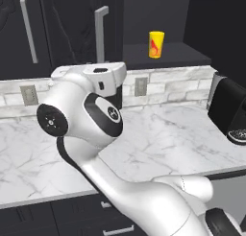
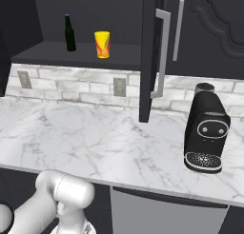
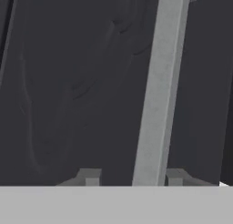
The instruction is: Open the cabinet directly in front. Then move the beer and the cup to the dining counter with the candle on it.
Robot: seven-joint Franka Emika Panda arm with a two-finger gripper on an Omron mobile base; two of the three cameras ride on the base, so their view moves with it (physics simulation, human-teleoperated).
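The black cabinet's right door [image 2: 148, 57] stands swung wide, edge-on in the right base view. On the shelf inside, the dark beer bottle [image 2: 70, 33] stands left of the yellow cup [image 2: 102, 44] [image 1: 156, 44]. My gripper [image 3: 133, 177] is open at the left door [image 1: 72, 29], its fingertips [image 3: 88, 176] on either side of that door's silver bar handle [image 3: 159, 91] [image 1: 101, 33], near its lower end. The handle lies closer to the right fingertip. In the left base view this door hides the beer. The dining counter and candle are out of view.
A black coffee machine [image 2: 207, 133] [image 1: 230, 110] stands on the marble worktop [image 2: 95, 142] at the right. Outlets [image 2: 119, 87] sit in the tile backsplash. Another closed cabinet door with a bar handle [image 2: 178, 28] lies right of the open one.
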